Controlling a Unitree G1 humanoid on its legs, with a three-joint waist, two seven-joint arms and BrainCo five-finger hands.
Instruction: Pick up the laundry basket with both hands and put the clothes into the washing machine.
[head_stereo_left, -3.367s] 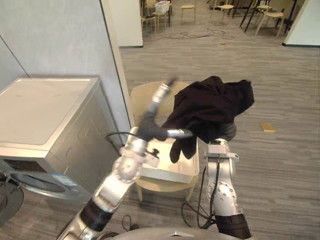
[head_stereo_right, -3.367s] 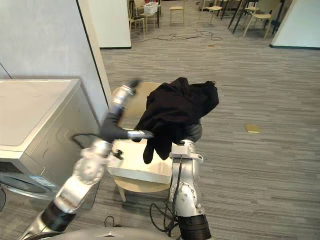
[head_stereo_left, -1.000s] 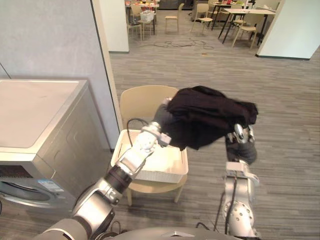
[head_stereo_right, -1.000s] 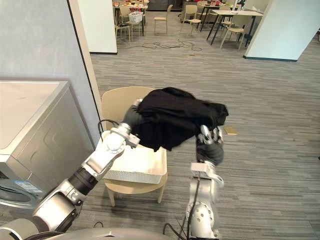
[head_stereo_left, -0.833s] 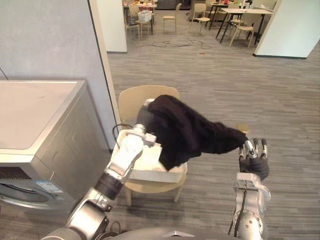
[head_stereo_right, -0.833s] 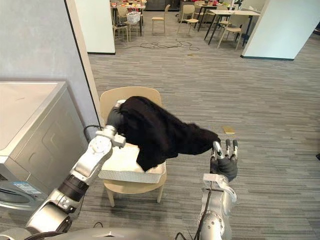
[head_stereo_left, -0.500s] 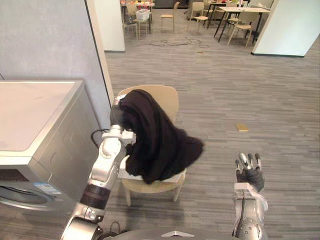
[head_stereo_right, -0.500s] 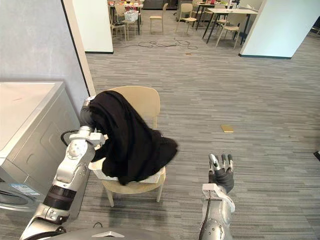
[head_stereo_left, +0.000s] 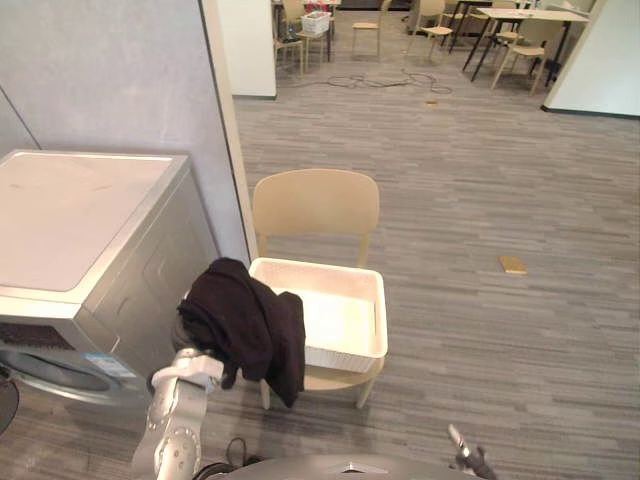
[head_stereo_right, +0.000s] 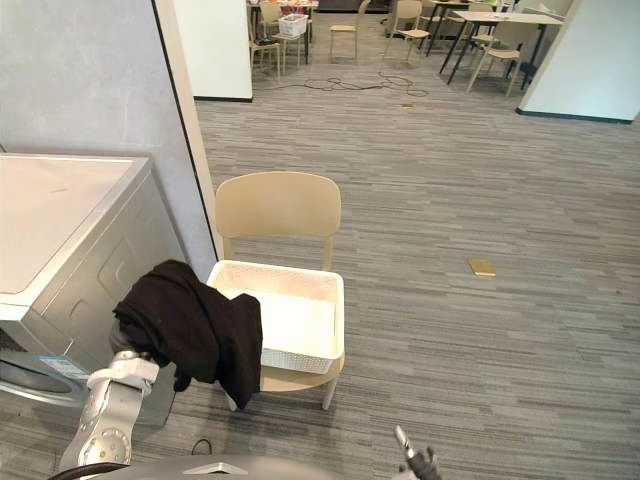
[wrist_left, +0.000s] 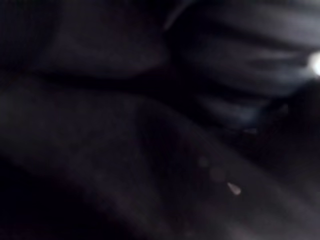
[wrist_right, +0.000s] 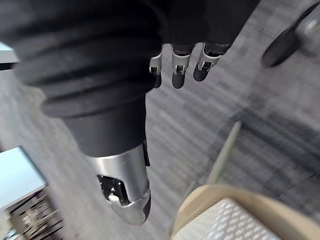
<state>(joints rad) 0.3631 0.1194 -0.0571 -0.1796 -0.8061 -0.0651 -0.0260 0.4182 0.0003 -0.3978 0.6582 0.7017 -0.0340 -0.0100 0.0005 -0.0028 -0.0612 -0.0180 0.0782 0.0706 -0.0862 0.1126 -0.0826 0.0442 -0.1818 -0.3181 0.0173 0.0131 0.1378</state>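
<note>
A grey washing machine (head_stereo_left: 85, 225) stands on the robot's left against the wall. Just to its right is a tan chair (head_stereo_left: 316, 204), and a white laundry basket (head_stereo_left: 348, 352) sits on the chair's seat. A black garment (head_stereo_left: 248, 322) is draped over the raised left hand (head_stereo_left: 184, 337), in the air between the washing machine's front corner and the basket's near left corner. Its loose end hangs down in front of that corner, and whether it touches the basket is unclear. The left hand's fingers are closed on the cloth. The right hand (wrist_right: 176, 62) hangs low over the floor beside the chair, fingers relaxed and holding nothing. A small tan object (head_stereo_left: 513, 264) lies on the floor well to the right.
</note>
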